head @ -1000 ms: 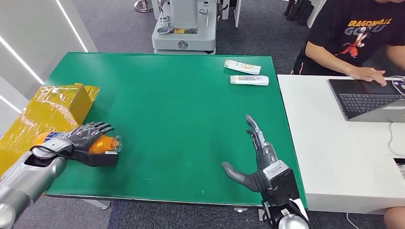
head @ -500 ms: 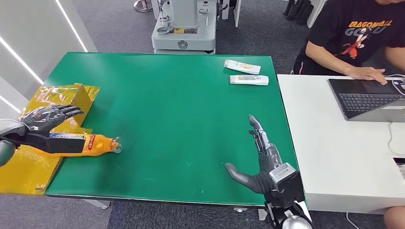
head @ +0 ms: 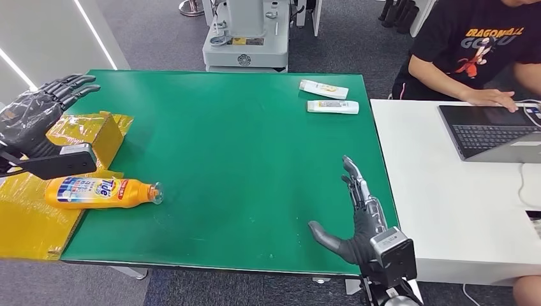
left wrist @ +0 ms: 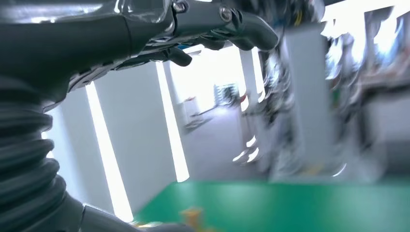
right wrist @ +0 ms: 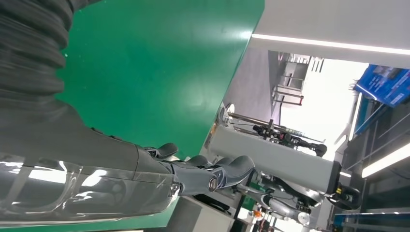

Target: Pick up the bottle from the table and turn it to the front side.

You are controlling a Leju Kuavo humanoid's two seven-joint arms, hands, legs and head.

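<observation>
An orange Tide bottle (head: 99,192) lies on its side at the left edge of the green table (head: 242,146), label up, cap pointing right. My left hand (head: 38,121) is raised above and behind the bottle, fingers spread, holding nothing; the left wrist view shows its fingers (left wrist: 212,24) against the room. My right hand (head: 357,220) hovers over the table's near right corner, fingers stretched out and thumb apart, empty; its fingers (right wrist: 212,176) show in the right wrist view.
A yellow wrapped box (head: 80,137) and yellow sheet lie at the table's left edge beside the bottle. Two white tubes (head: 328,99) rest at the far right. A person types on a laptop (head: 491,131) at the white desk (head: 446,210) on the right.
My left hand let go of the bottle and rose up and back to the left, uncovering the label. The right hand drew slightly toward the near edge.
</observation>
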